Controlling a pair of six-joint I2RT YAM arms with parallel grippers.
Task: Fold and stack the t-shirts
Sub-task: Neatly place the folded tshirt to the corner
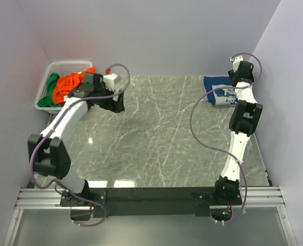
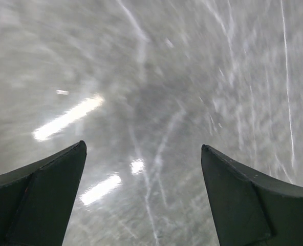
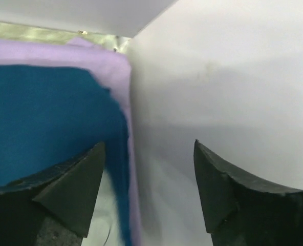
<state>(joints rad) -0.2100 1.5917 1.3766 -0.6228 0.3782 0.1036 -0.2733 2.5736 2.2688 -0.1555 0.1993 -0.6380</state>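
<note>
I am taking the orange t-shirt as the next pick. In the top view it is lying at about ten o'clock from the left gripper, near it, while the right arm is working well across the table, so the left arm is the nearer one. The orange cloth is sitting crumpled in the white basket, showing no long axis I can make out, with the green t-shirt crowding its eight o'clock side. The left fingers are standing wide apart over bare marble (that wrist view is smearing badly). The right gripper is gaping wide too, holding nothing, above the navy t-shirt. That shirt is lying folded at the table's two o'clock corner, possibly brushing a finger.
</note>
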